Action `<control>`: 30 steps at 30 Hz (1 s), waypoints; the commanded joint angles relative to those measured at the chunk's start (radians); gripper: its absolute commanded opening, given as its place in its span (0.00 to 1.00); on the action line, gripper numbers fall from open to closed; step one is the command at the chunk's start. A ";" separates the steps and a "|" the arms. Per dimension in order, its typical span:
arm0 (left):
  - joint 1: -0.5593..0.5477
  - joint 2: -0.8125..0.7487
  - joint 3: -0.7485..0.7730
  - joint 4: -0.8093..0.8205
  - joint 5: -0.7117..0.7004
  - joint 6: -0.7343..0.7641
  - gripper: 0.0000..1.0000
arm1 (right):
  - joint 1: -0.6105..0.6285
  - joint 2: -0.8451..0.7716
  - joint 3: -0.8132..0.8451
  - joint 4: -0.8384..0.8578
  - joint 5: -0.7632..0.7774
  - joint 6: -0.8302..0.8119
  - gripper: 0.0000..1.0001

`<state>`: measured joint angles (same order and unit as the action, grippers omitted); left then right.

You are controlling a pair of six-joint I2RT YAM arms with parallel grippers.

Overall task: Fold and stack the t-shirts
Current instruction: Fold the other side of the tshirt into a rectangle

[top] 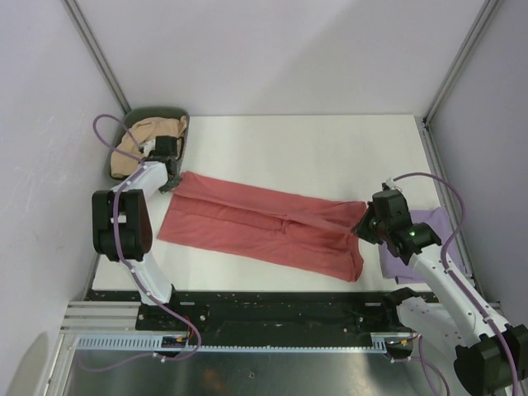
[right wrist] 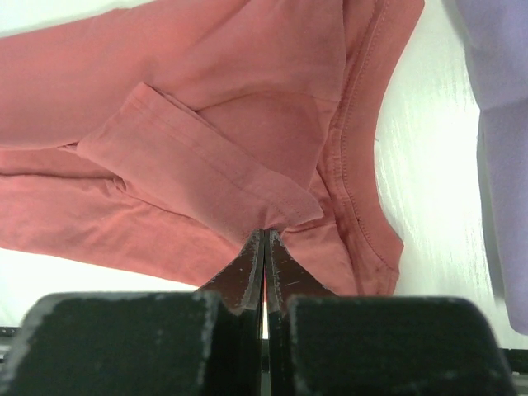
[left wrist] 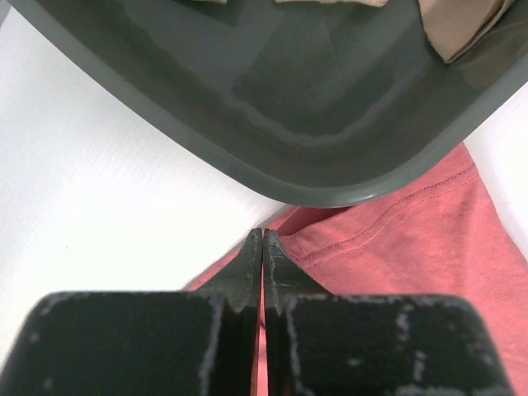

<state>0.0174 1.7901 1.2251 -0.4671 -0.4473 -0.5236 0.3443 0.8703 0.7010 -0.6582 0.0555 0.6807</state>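
Observation:
The salmon-red t-shirt (top: 264,223) lies folded lengthwise as a long band slanting across the white table. My left gripper (top: 171,183) is shut at the shirt's far-left corner, right beside the bin; in the left wrist view its tips (left wrist: 262,235) close on the red hem (left wrist: 396,247). My right gripper (top: 360,227) is shut on a folded flap at the shirt's right end; the fabric (right wrist: 206,165) puckers at the tips (right wrist: 265,233). The lavender t-shirt (top: 433,227) lies folded under my right arm and shows at the right edge of the right wrist view (right wrist: 503,124). The tan-beige t-shirt (top: 144,136) sits crumpled in the bin.
The dark green oval bin (top: 157,113) stands at the table's far-left corner, its rim (left wrist: 330,194) just above my left fingertips, with tan cloth (left wrist: 462,29) inside. Bare white table (top: 330,157) lies behind the red shirt. Walls enclose three sides.

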 commanded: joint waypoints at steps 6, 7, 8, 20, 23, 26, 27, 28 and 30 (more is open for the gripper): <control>0.017 0.001 0.014 0.004 -0.025 -0.014 0.00 | 0.046 -0.003 0.012 -0.037 0.052 0.025 0.00; 0.018 0.007 0.013 0.005 -0.017 -0.013 0.00 | 0.049 0.004 0.007 -0.034 0.051 0.024 0.00; 0.017 0.012 0.011 0.005 -0.008 -0.012 0.00 | 0.051 0.011 0.001 -0.031 0.049 0.023 0.00; 0.016 -0.070 -0.010 0.009 0.120 -0.012 0.50 | 0.055 0.006 -0.031 -0.023 0.021 0.005 0.39; 0.011 -0.097 -0.012 0.012 0.181 -0.003 0.50 | 0.051 0.057 -0.016 0.044 0.011 0.010 0.39; -0.024 -0.111 -0.015 0.021 0.279 0.016 0.46 | 0.049 0.160 0.010 0.129 0.008 0.004 0.38; -0.050 -0.119 -0.022 0.031 0.312 0.027 0.46 | 0.050 0.199 0.022 0.151 0.009 0.000 0.38; -0.078 -0.124 -0.025 0.042 0.354 0.040 0.45 | 0.050 0.234 0.033 0.167 0.009 -0.004 0.38; -0.148 -0.112 -0.016 0.060 0.455 0.069 0.45 | 0.050 0.286 0.044 0.193 0.006 -0.008 0.38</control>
<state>-0.0132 1.7184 1.2091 -0.4622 -0.2020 -0.5163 0.3950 1.0767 0.6888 -0.5762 0.0662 0.6807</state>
